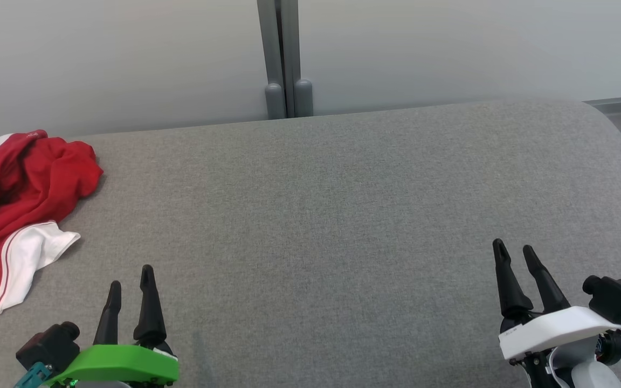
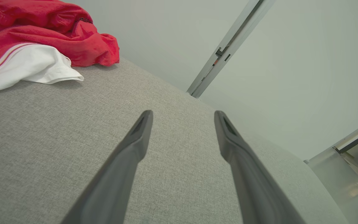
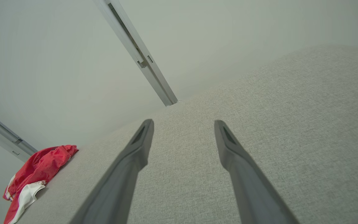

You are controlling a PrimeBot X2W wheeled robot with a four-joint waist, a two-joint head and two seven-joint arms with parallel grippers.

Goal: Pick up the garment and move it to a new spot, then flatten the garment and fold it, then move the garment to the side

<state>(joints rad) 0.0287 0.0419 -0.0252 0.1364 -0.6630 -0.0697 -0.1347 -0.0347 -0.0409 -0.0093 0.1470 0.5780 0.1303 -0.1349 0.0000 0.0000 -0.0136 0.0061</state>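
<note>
Head view: left gripper point(image 1: 131, 275) and right gripper point(image 1: 513, 244) (both empty), jaws spread, clear of garment point(image 1: 14, 183).

Left gripper point(image 1: 131, 276): opened wide, empty; near the garment point(image 1: 19, 178), to its right
Right gripper point(image 1: 513, 245): opened wide (empty too); well apart from the garment, far to its right

Soft red cloth garment point(image 1: 14, 183), coarse grey woven tabletop point(image 1: 343, 215)

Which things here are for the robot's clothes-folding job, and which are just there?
For the job: red-and-white garment, crumpled at the left; grey fabric surface under it; left gripper and right gripper, fingers apart, empty.
Just there: grey post; pale wall.
</note>
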